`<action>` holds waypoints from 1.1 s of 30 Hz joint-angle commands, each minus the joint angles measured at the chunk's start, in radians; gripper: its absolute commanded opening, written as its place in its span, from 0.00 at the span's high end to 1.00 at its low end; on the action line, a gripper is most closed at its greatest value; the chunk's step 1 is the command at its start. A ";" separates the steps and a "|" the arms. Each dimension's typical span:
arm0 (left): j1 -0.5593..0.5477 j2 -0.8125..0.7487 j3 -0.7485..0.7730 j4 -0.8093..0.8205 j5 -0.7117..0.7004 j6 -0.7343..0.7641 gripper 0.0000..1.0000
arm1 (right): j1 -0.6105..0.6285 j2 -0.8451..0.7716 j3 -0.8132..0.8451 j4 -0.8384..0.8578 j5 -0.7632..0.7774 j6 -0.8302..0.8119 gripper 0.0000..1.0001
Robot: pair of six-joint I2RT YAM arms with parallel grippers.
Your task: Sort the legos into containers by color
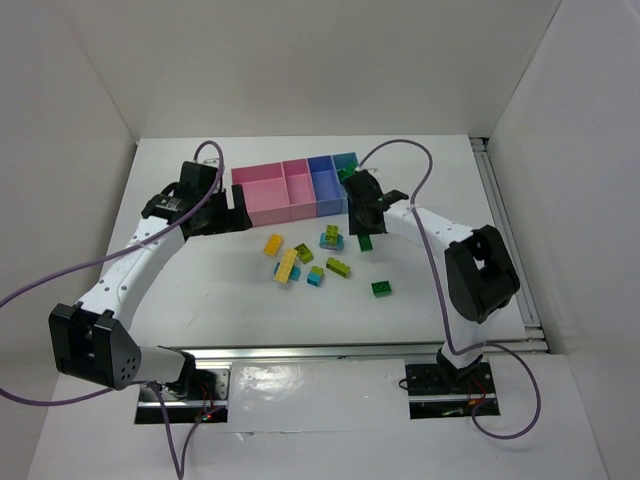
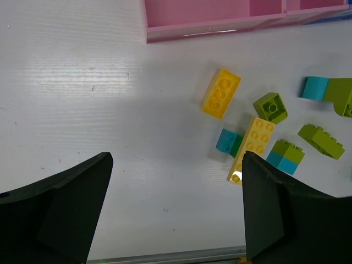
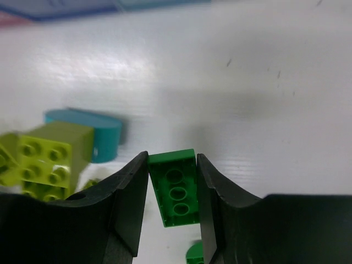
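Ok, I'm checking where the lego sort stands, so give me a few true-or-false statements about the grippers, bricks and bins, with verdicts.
1. The right gripper is clamped on a dark green brick. True.
2. The left gripper holds a cyan brick. False: its jaws stand wide open with nothing between them.
3. Two yellow bricks lie loose on the table. True.
4. The wide pink bin already has yellow pieces in it. False: no brick shows inside it.
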 commanded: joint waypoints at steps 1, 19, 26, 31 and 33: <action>-0.004 -0.011 0.034 0.007 0.012 0.005 0.03 | -0.018 0.027 0.138 0.031 0.067 0.060 0.67; -0.004 -0.051 0.016 -0.045 -0.060 0.005 0.03 | -0.096 0.304 0.714 -0.007 0.172 0.044 0.29; -0.013 -0.051 0.016 -0.036 -0.049 -0.014 0.03 | -0.087 -0.133 0.071 0.048 0.093 0.121 0.28; -0.022 -0.033 0.004 -0.025 -0.038 -0.023 0.03 | -0.069 -0.361 -0.302 0.008 -0.107 0.175 0.07; -0.031 -0.021 0.004 -0.016 -0.029 -0.033 0.03 | -0.057 -0.428 -0.395 -0.002 -0.147 0.175 0.05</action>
